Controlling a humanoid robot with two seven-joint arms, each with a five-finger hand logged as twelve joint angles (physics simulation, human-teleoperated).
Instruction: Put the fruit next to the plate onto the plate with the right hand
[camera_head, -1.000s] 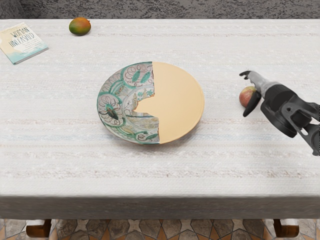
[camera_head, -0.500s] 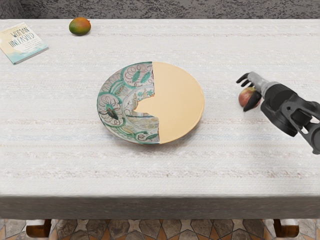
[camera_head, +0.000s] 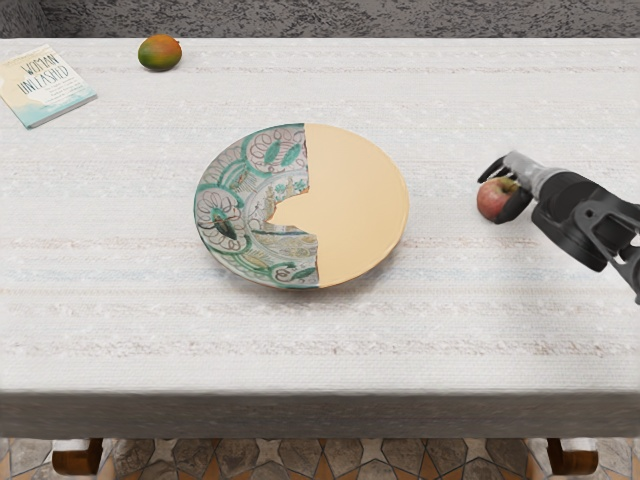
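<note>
Floor: patterned stone tiles (camera_head: 320, 462) showed only as a thin strip under the table's front edge.
Table legs: two dark wooden feet (camera_head: 80, 458), left and right, were cut off by the bottom of the head view.
Table: a long table under a pale woven cloth (camera_head: 320, 340) filled nearly the whole view; both ends ran out of the picture.
Plate: a round shallow plate (camera_head: 360, 205) lay flat near the table's middle, its left part painted with green and white ornament and its right part plain yellow-orange, with a jagged line between them. Nothing lay on it.
Task fruit: a small round reddish apple (camera_head: 494, 198) sat on the cloth to the right of the plate, apart from its rim and not on it.
Right hand: the dark grey right hand (camera_head: 515, 186) was curled around the apple, fingers (camera_head: 492, 168) arched over its far top and the thumb against its near right side, which hid that side of the fruit.
Right arm: the black arm (camera_head: 590, 220) came in from the right edge, with only its forearm visible.
Book: a thin pale blue book (camera_head: 42, 85) lay at the far left, its corner cut by the edge and the word WOMAN readable on its cover.
Far fruit: an orange-and-green oval fruit (camera_head: 160, 52) lay near the far edge, well apart from the plate.
Backdrop: a dark grey mottled surface (camera_head: 350, 18) lay beyond the table.
</note>
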